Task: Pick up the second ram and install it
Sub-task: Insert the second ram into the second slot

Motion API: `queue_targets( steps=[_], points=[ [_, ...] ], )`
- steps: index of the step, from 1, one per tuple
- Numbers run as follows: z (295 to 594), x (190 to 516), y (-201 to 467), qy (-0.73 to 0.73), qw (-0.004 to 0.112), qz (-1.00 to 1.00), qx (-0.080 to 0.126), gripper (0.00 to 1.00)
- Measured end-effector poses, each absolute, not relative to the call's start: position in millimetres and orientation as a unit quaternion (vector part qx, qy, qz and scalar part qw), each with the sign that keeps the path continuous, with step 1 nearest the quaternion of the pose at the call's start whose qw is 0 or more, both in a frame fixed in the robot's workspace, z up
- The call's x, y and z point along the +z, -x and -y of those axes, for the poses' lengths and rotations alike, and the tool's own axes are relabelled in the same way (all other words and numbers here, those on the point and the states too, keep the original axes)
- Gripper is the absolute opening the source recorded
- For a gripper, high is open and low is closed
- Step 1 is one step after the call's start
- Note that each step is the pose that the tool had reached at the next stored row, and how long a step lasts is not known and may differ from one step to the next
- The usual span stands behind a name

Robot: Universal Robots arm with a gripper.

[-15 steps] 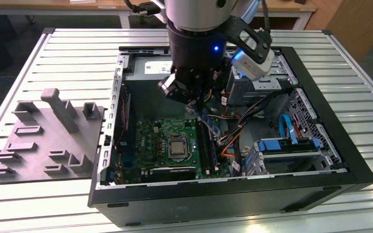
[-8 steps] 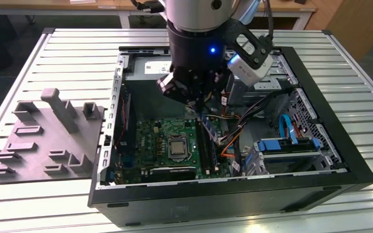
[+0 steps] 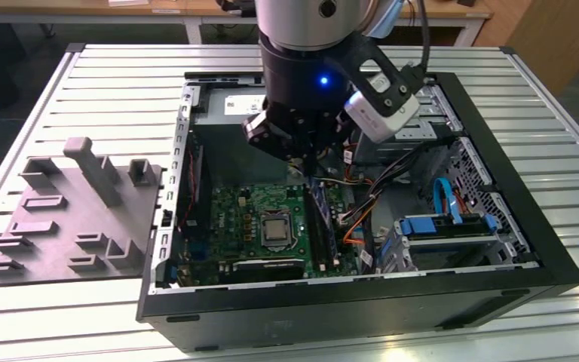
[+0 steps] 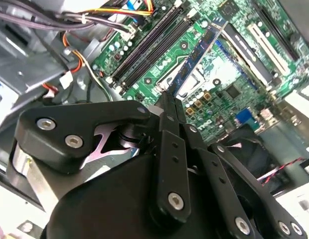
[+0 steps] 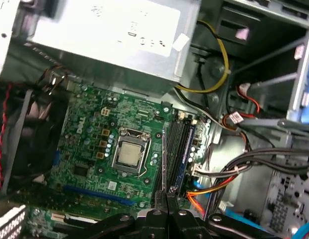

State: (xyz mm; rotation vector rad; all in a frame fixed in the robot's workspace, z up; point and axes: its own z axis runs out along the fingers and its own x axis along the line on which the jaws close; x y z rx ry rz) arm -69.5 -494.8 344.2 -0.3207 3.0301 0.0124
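Over the motherboard [image 5: 89, 149], jaws are pinched tight on the second ram [image 4: 194, 60].
Gripper [image 5: 167, 194] holds it edge-on beside the black slots [image 5: 177, 144], inside the open computer case [image 3: 370, 305] on the bench [image 3: 108, 83].

Black gripper [image 4: 168, 99] in the foreground, fingers closed on one end of a dark-blue ram [image 4: 195, 59]. The ram hangs edge-on over a green motherboard [image 4: 234, 74], beside long black slots [image 4: 144, 50]. Cables [image 4: 55, 17] cross beyond the board's edge.

Slatted metal table [image 3: 118, 83], open computer case [image 3: 350, 313], grey moulded holder [image 3: 58, 219]
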Motion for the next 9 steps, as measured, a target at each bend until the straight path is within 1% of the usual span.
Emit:
queue_targets(
  steps=[6,9],
  points=[
    [494.8,343.7,69.5,0.054,0.047,-0.997,0.002,0.11],
    [494.8,343.6,69.6,0.051,0.047,-0.998,0.001,0.11]
  ],
)
